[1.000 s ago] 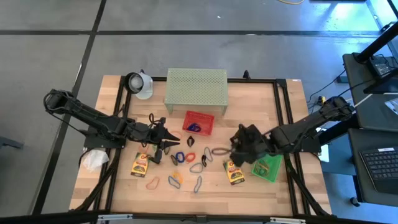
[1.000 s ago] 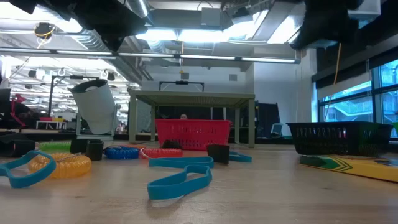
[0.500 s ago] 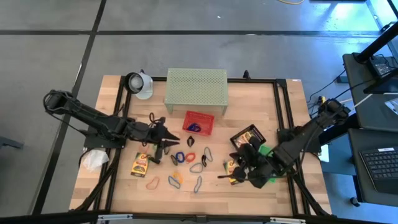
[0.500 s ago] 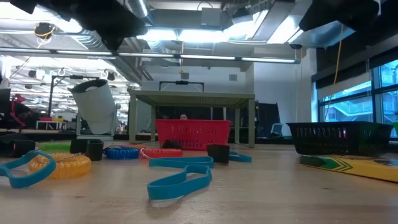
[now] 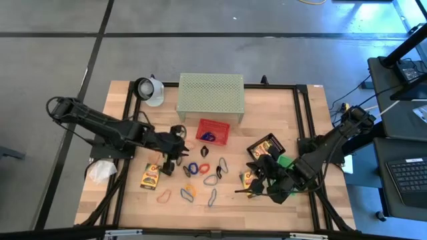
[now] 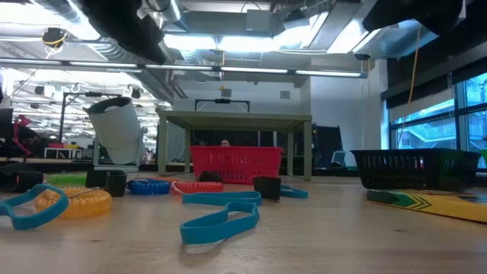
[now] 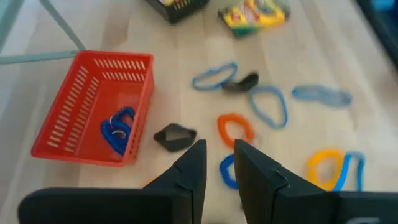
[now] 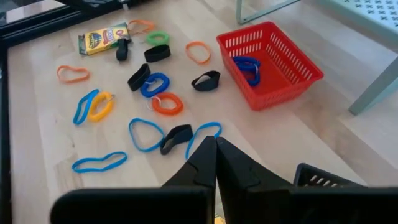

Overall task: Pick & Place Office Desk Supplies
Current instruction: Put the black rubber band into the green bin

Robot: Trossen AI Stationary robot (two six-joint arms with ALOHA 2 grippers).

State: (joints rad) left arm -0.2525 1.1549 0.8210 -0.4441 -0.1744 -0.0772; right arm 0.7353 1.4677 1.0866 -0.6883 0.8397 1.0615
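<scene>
Since a second ago the right gripper (image 5: 248,189) has pulled back from the table's middle toward the near right, beside a crayon box (image 5: 251,179); the left gripper (image 5: 179,143) has come down a little and its fingers (image 7: 194,167) have parted slightly; they stand a little apart with nothing visibly between them.

Nearest the front edge lie a blue loop (image 6: 221,221), a yellow coil (image 6: 76,202) and an orange loop (image 5: 163,196); the right gripper's fingers (image 8: 203,160) are pressed together, holding nothing; behind it sit a green basket (image 5: 287,180) and a black basket (image 5: 265,147) with a yellow box inside.

At mid-table a second crayon box (image 5: 150,176) lies on the left, with more loops and clips in blue, orange and black scattered between it and the right gripper; a white wad (image 5: 101,171) rests at the table's left edge.

Farther back the red basket holds a blue coil (image 7: 118,127); a black clip (image 7: 174,136) lies just beside it; behind stands the pale green shelf (image 5: 210,97); a white cup (image 5: 153,91) stands to its left.
</scene>
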